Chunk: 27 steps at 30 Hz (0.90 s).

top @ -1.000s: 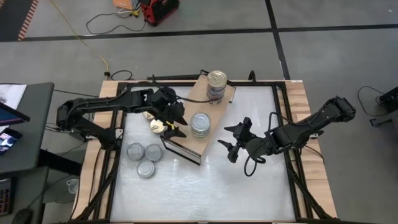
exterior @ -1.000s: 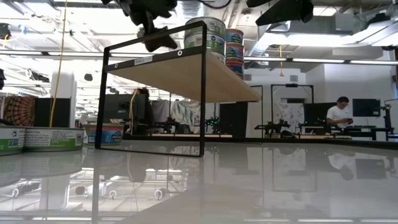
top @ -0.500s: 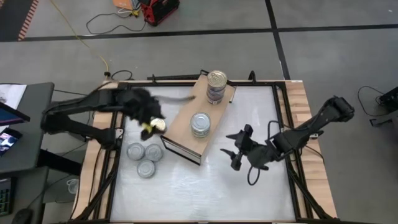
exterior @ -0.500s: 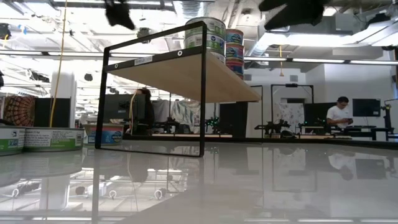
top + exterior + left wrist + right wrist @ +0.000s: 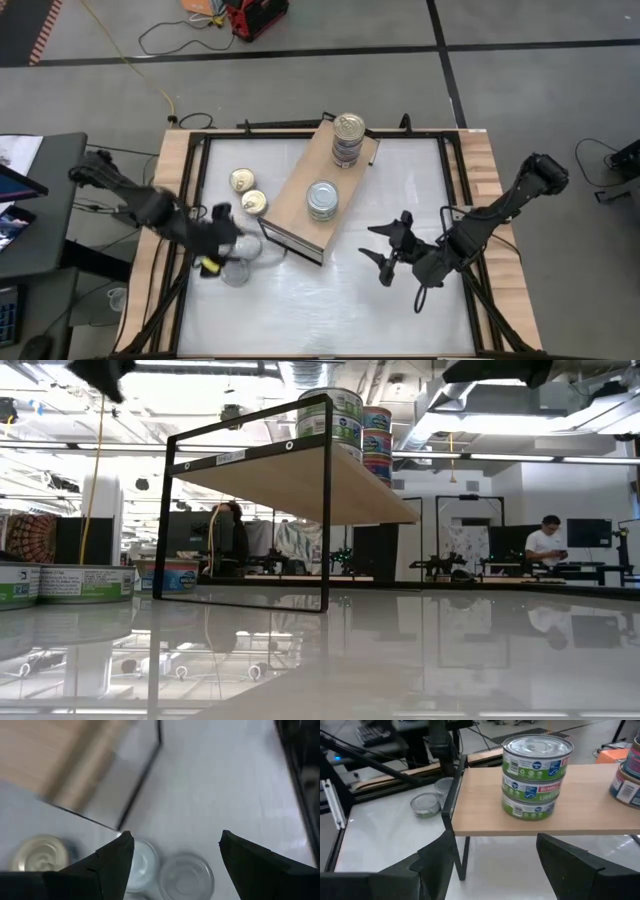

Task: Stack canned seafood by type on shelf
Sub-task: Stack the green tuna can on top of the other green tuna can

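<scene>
The shelf (image 5: 300, 195) stands on the table and carries a stack of green-label tins with silver lids (image 5: 322, 200) and a stack with gold lids (image 5: 348, 135). Two gold tins (image 5: 247, 192) lie on the table to its left. Nearer the front are silver tins (image 5: 186, 877), and my left gripper (image 5: 213, 252) hangs open above them, touching nothing. The left wrist view shows its fingers (image 5: 120, 857) apart over the silver tins, with a gold tin (image 5: 42, 852) to one side. My right gripper (image 5: 385, 255) hovers open right of the shelf, facing the green stack (image 5: 537, 775).
Wooden rails (image 5: 175, 170) and a dark frame border the white tabletop. Bare table surface (image 5: 340, 310) lies along the near edge. Blue-label tins (image 5: 627, 780) show at the shelf's far end. In the low view, tins (image 5: 70, 582) sit at the left and a person stands far behind.
My left gripper has swung from beside the shelf's left edge toward the table's near left, coming over the silver tins, with its wrist turned. My right gripper has drifted a little toward the near edge. No tin has moved.
</scene>
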Motion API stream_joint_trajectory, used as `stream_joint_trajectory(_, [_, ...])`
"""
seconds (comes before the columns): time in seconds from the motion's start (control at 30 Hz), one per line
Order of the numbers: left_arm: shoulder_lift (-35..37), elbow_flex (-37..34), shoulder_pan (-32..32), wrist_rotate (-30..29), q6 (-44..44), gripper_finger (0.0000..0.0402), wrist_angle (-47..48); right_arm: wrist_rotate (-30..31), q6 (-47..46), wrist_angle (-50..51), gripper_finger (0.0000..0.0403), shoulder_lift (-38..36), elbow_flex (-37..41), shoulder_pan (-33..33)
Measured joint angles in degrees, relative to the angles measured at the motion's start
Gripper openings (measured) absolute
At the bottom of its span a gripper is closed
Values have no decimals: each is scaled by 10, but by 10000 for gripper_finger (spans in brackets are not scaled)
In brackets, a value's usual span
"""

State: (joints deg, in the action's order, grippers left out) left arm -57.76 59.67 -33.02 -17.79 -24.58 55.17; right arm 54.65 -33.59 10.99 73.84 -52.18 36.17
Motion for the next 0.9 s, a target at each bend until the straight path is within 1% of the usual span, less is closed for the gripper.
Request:
stream_joint_trajectory(0.07, [-33,-4,-41,-10,-19,279,12,26,0,-8,305,6,0,6])
stream_joint_trajectory(0.2, [-103,-5,-108,-37,-54,272,23,101,2,-27,304,27,0,19])
stream_joint_trajectory(0.27, [-142,-5,-138,-44,-75,267,23,118,2,-36,303,39,0,25])
stream_joint_trajectory(0.37, [-198,-5,-178,-53,-104,259,23,131,0,-44,302,54,0,28])
stream_joint_trajectory(0.47, [-254,2,-204,-61,-138,251,34,137,-7,-44,302,69,0,28])
stream_joint_trajectory(0.67, [-360,43,-228,-61,-181,239,109,147,0,-55,302,71,0,16])
stream_joint_trajectory(0.73, [-390,55,-232,-47,-194,236,137,148,12,-68,302,70,0,15])
stream_joint_trajectory(0.83, [-426,67,-244,-33,-202,229,149,149,20,-74,302,70,0,15])
stream_joint_trajectory(0.9, [-442,69,-251,-34,-203,224,150,149,20,-72,302,70,0,15])
